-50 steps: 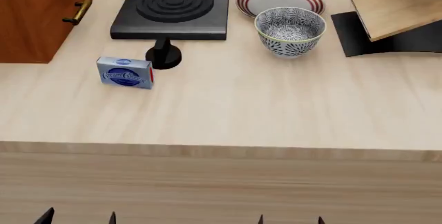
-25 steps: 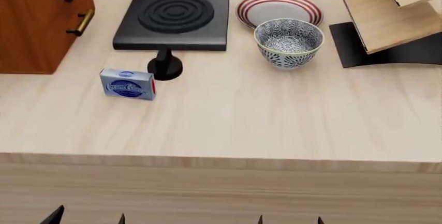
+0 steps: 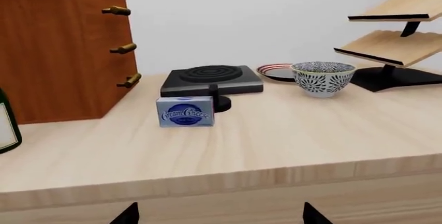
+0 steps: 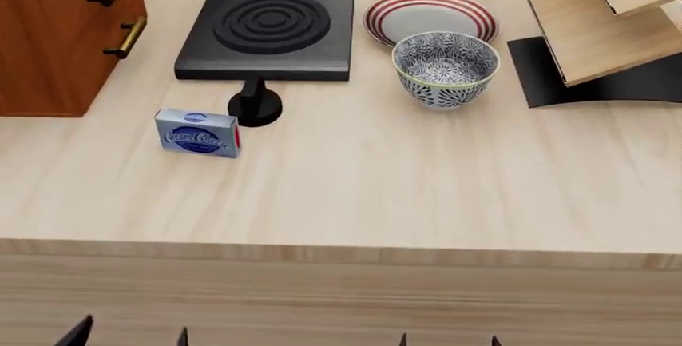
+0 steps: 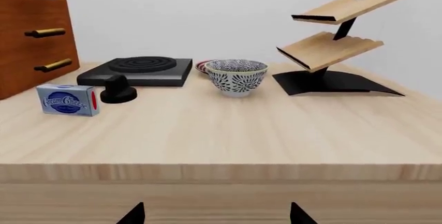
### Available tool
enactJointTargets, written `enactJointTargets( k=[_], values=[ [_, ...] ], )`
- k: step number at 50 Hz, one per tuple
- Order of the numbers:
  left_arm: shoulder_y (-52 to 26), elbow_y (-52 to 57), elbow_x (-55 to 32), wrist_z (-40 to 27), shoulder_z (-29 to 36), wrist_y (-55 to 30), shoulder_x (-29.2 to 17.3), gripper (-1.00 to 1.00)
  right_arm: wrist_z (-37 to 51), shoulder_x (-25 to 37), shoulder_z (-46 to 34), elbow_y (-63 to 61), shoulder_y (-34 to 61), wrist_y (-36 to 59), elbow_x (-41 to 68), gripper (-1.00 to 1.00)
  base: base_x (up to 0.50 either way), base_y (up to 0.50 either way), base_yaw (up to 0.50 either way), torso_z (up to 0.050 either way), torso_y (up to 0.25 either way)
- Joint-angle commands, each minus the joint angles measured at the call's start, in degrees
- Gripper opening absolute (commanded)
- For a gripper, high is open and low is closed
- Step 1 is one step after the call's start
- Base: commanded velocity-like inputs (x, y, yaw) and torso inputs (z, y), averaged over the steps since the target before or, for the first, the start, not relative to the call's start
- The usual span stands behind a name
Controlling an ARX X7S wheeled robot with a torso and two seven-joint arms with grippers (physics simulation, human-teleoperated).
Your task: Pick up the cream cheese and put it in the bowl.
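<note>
Both tools, left (image 4: 130, 335) and right (image 4: 448, 339), sit low before the surface's (image 4: 426, 202) edge, fingertips spread apart, holding nothing. The cream cheese (image 4: 197, 133) stands on edge, just beside the stove knob (image 4: 254, 102): likely light, stiff carton; pinch its broad faces. Its logo reads roughly "Cream Cheese". The bowl (image 4: 446, 66) stands farther right.

It was a simulated home kitchen: a pale wooden surface (image 4: 426, 194) carried a flat black single-ring hob (image 4: 267, 34) with a black knob (image 4: 254, 105) in front of it, a flat white plate with red rings (image 4: 426, 12), a deep blue-and-white floral bowl (image 4: 446, 68), a small light-blue cream cheese box (image 4: 197, 133) and a two-tier wooden rack on a black stand (image 5: 332, 48), beside a reddish-brown wooden cabinet with brass handles (image 4: 59, 34)
</note>
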Motion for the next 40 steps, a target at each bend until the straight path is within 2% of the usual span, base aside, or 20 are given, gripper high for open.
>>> enactJointTargets(
  k=[1,10,21,40],
  values=[
    [0.3,1.4,1.4,-3.1,-0.1,1.5,-0.3,1.00,0.7,0.5,-0.4,-1.3,-0.6,0.8,1.3,1.00,0.00,0.00,0.00,0.000,0.000],
    [1.3,6.5,0.7,-3.4,0.2,1.3,-1.1,1.00,1.5,1.6,0.1,-5.7,-0.9,4.6,2.9,1.00,0.00,0.00,0.00,0.000,0.000],
    [0.4,13.9,0.5,-4.8,0.6,-5.6,-1.6,1.00,4.8,3.3,-0.4,-13.5,-1.4,7.3,-0.3,1.00,0.00,0.00,0.00,0.000,0.000],
    [-0.7,24.7,0.7,-6.1,1.0,-10.8,-3.2,1.00,6.5,5.2,0.1,-25.7,-1.6,14.8,1.6,1.00,0.00,0.00,0.00,0.000,0.000]
  ],
)
